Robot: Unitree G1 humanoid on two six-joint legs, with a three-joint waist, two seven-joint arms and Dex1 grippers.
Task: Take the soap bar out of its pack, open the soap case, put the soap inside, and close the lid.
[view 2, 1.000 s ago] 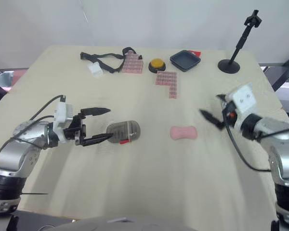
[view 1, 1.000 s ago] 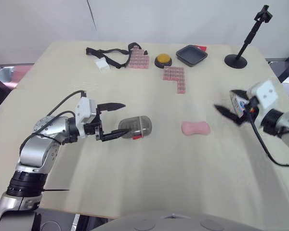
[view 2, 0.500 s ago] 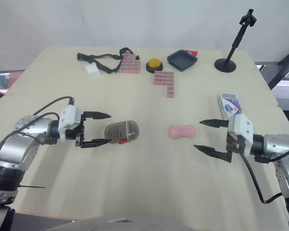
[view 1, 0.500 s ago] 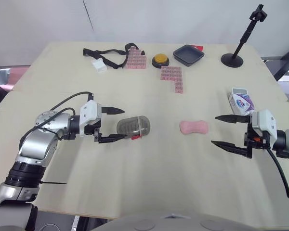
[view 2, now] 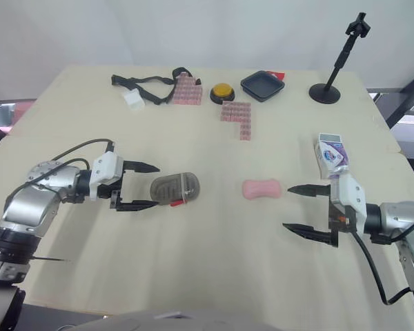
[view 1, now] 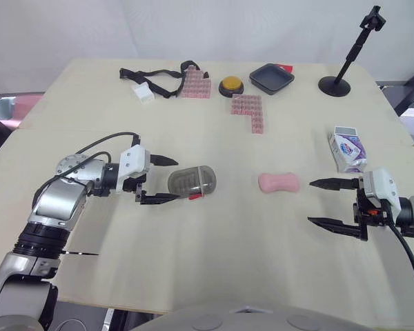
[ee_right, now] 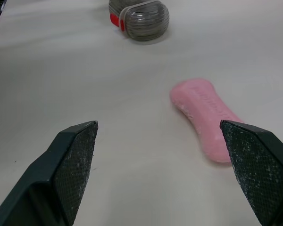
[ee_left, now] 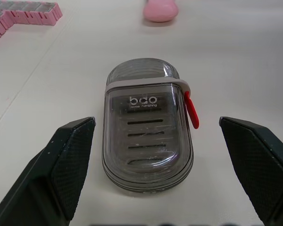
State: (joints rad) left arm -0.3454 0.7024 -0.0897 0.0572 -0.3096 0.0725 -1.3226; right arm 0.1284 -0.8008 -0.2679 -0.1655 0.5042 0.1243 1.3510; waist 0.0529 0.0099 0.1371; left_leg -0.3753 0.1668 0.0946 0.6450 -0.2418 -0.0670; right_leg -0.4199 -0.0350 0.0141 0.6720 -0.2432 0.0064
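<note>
Along its near edge the table [view 1: 214, 255] lies bare, with wide room in front of both arms. The right gripper [view 1: 311, 201], fingers spread wide and holding nothing, points at the pink soap bar [view 1: 279, 182] from near by; the bar lies bare on the open middle. The left gripper [view 1: 176, 180], likewise spread and empty, brackets the closed soap case [view 1: 193, 181] — touching neither side. The pack [view 1: 347, 148] lies near the right edge; pink blocks [view 1: 249, 112], a yellow button [view 1: 233, 85] and a black tray [view 1: 272, 78] line the far side.

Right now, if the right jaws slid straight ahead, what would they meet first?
Probably the pink soap bar, lying ahead within their open span; the soap case sits farther on. They are a little above the table.
</note>
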